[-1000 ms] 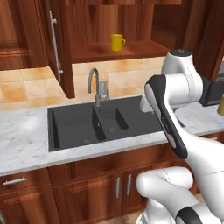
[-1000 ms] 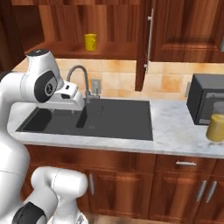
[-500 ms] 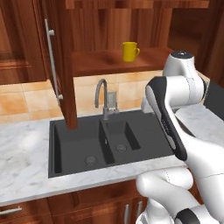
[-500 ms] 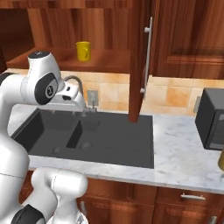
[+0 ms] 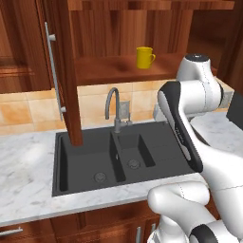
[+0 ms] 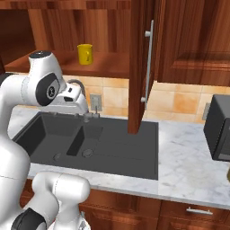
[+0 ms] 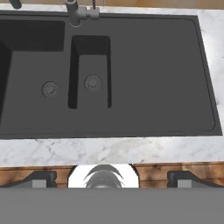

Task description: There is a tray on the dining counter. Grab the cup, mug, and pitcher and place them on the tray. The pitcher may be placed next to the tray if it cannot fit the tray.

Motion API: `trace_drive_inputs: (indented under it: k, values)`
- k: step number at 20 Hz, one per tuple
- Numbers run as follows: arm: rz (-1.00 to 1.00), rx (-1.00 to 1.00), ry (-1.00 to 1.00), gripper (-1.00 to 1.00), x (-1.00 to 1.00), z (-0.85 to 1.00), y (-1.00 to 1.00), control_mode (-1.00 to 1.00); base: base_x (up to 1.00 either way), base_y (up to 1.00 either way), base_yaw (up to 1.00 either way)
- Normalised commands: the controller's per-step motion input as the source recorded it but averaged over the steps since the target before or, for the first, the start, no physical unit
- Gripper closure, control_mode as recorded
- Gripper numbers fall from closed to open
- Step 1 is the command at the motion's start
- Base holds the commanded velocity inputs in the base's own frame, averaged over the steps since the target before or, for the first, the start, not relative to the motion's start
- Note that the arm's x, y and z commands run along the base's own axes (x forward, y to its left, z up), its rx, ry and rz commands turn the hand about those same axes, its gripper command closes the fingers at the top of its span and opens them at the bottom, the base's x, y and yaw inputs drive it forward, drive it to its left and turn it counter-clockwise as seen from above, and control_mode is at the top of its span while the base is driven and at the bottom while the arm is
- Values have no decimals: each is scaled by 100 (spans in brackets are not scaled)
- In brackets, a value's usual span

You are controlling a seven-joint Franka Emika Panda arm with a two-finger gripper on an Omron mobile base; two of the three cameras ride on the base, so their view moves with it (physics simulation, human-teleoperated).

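The yellow mug [image 5: 144, 57] [image 6: 84, 53] stands upright on the lower shelf of an open wall cabinet, above and behind the black sink [image 5: 118, 159]. My gripper [image 7: 112, 177] hangs well below the mug, over the front rim of the sink, and looks straight down into the basins. Its fingertips [image 7: 41, 178] stand far apart with nothing between them, so it is open. The white hand [image 6: 72, 95] sits in front of the faucet. The tray and dining counter are out of view, and a yellowish container just shows at the right edge of the right base view.
An open cabinet door [image 5: 69, 71] [image 6: 137, 67] juts out over the sink beside the mug's shelf. A curved faucet [image 5: 114, 107] rises behind the basins. A dark microwave [image 6: 218, 128] stands on the marble counter [image 6: 188, 166] at the right.
The base has driven, so the whole scene has shifted and come closer in both base views. The arm keeps the same pose and the gripper stays open.
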Motion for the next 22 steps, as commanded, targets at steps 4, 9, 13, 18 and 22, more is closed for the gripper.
trace_drive_inputs:
  k: [4,9,13,18,22]
  values:
    - [2,0,0,-100,0,0,-12,-100,0,0,0]
    - [7,3,-15,-100,1,45,-11,-100,0,0,0]
    - [15,5,-39,-100,-5,73,-19,-100,0,0,0]
    - [17,3,-41,-100,-11,66,-10,-100,0,0,0]
    - [12,0,-27,-100,-1,61,0,-100,0,0,0]
